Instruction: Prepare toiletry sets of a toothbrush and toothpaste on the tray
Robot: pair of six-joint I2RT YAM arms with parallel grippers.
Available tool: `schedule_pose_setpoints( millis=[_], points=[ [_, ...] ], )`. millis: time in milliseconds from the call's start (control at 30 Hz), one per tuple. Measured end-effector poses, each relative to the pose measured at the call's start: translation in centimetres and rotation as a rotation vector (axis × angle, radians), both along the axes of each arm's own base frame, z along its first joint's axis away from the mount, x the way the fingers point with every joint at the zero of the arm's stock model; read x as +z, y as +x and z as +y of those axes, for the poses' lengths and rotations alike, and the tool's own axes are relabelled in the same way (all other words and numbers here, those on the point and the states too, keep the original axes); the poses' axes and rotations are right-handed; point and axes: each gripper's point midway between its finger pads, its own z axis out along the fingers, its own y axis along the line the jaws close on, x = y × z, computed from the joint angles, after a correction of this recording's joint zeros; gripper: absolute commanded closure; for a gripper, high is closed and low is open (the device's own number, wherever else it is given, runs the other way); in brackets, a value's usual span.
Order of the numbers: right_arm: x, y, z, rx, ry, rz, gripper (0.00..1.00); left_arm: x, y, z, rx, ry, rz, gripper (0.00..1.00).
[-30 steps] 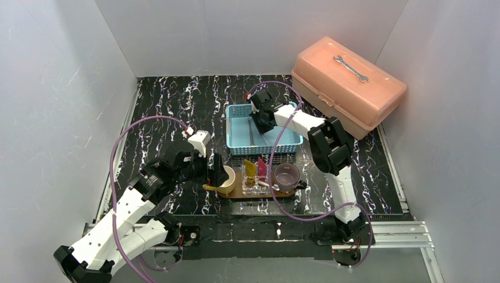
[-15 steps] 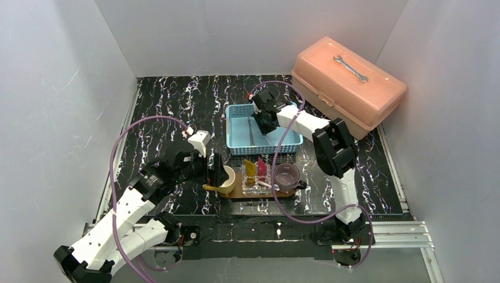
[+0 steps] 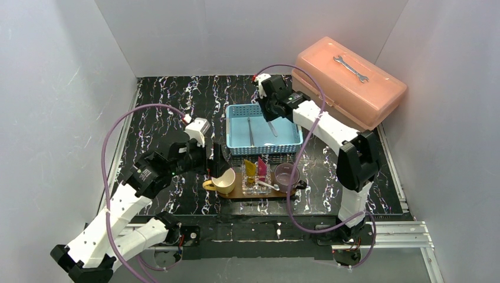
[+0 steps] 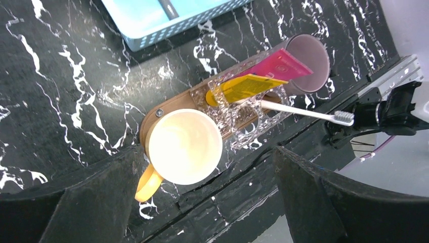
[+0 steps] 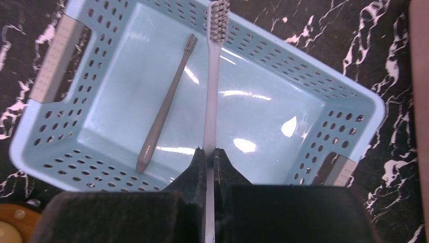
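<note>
The brown tray (image 3: 236, 194) lies near the front edge and carries a cream cup (image 3: 224, 181), a clear container (image 3: 257, 184) and a purple cup (image 3: 286, 175). Yellow toothpaste (image 3: 250, 168) and pink toothpaste (image 3: 262, 167) stand in the container, with one toothbrush (image 4: 303, 111) leaning out of it. My right gripper (image 5: 209, 152) is shut on a pale toothbrush (image 5: 212, 91), held above the blue basket (image 5: 91, 167). A grey toothbrush (image 5: 167, 106) lies on the basket floor. My left gripper (image 4: 202, 202) hangs open just above and beside the cream cup (image 4: 184, 147), holding nothing.
A salmon toolbox (image 3: 348, 88) with a wrench (image 3: 350, 68) on its lid stands at the back right. The blue basket (image 3: 263, 148) sits directly behind the tray. White walls enclose the black marbled table on three sides.
My right gripper has risen out of the basket toward the far side, with the pale toothbrush in it. My left gripper has drawn back a little from the cream cup.
</note>
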Motion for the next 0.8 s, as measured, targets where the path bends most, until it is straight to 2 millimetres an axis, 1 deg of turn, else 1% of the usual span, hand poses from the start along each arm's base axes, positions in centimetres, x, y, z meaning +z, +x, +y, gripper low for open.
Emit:
schedule_pose_setpoints(
  millis=[133,233,367,500,600,800],
  points=[
    [3.4,-0.5,-0.2,0.012,0.040,-0.054,0.99,2.3,0.5,-0.2,-0.010,-0.010,-0.044,0.02],
    [6.1,-1.2,-0.4,0.028,0.080,-0.090,0.99,3.7,0.8,-0.4,-0.017,-0.018,-0.070,0.02],
    [9.3,-2.8,-0.6,0.063,0.137,-0.116,0.99,5.1,0.9,-0.7,-0.033,-0.029,-0.087,0.02],
    [12.1,-5.3,-0.4,0.133,0.209,-0.114,0.99,6.8,0.7,-1.6,-0.076,-0.060,-0.092,0.02],
    [14.2,-7.6,-0.3,0.202,0.275,-0.113,0.99,8.3,0.3,-2.4,-0.121,-0.097,-0.099,0.02],
    [16.6,-12.9,-0.2,0.354,0.389,-0.066,0.99,10.9,-0.7,-4.2,-0.222,-0.176,-0.090,0.02]
  ],
)
